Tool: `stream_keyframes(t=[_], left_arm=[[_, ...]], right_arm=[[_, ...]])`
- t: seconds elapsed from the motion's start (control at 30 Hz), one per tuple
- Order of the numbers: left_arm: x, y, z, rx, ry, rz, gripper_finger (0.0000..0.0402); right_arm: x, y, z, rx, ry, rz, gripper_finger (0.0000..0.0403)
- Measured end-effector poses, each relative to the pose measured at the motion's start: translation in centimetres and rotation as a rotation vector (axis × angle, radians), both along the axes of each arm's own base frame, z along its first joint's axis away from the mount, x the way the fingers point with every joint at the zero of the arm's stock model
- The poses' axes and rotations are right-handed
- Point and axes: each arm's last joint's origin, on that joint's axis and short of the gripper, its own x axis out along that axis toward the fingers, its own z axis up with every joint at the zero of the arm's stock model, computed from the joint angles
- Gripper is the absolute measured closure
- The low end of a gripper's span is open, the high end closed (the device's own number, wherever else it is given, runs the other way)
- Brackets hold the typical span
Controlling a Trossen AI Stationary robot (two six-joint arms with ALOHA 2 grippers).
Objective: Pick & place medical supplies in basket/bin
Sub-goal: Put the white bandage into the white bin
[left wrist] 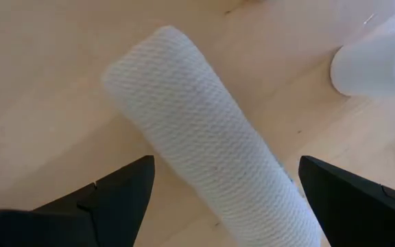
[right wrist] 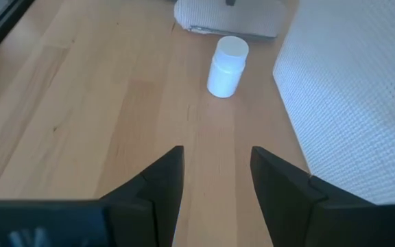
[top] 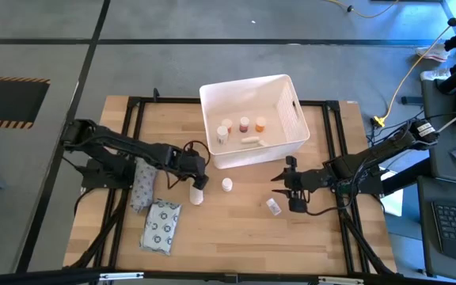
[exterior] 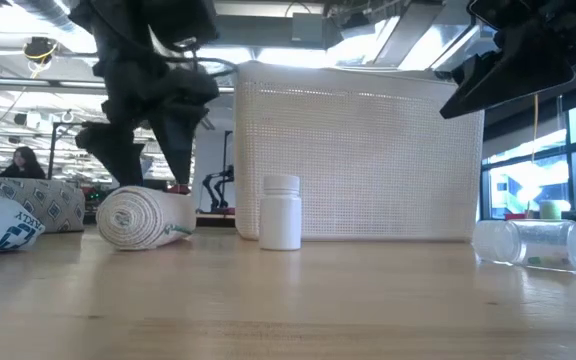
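Note:
The white bin [top: 291,141] stands at the table's middle far side and holds a few small bottles with white caps [top: 245,124] and a tiny white tube [top: 251,140]. A white roll [top: 197,195] lies on its side on the table just in front of the bin's left corner. My left gripper [top: 199,180] is open above the roll [left wrist: 204,137], one finger on either side of it, not touching. A small white bottle [top: 226,184] stands upright to the right of the roll. My right gripper [top: 285,184] is open and empty, above the table beside a clear bottle [top: 273,206] lying on its side.
A flat packet with a ring pattern [top: 161,226] lies near the left front. A second patterned packet [top: 142,187] lies under my left arm. The bin's mesh wall [right wrist: 348,82] is close beside my right gripper. Bare wood lies along the table's near side.

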Motion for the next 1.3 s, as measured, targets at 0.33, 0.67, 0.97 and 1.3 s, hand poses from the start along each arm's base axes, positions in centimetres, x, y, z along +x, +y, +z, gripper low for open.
stream_keyframes(t=[0.33,0.67,0.97,1.3], left_arm=[[1.2,-0.4,-3.8,-0.091,0.128,-0.013,0.0050],[1.2,0.4,-4.2,-0.123,0.163,-0.092,0.0118],[1.2,0.5,-3.9,-0.111,0.136,-0.150,0.0253],[-1.1,0.7,0.2,-0.033,0.084,-0.115,0.0303]], right_arm=[[-0.1,0.0,-0.1,-0.010,0.015,0.004,0.0232],[-0.1,0.0,-0.2,-0.011,0.018,0.003,0.0232],[-0.2,-0.1,-0.3,-0.020,0.040,0.003,0.0232],[-0.2,-0.1,-0.3,-0.011,0.042,-0.004,0.0232]])
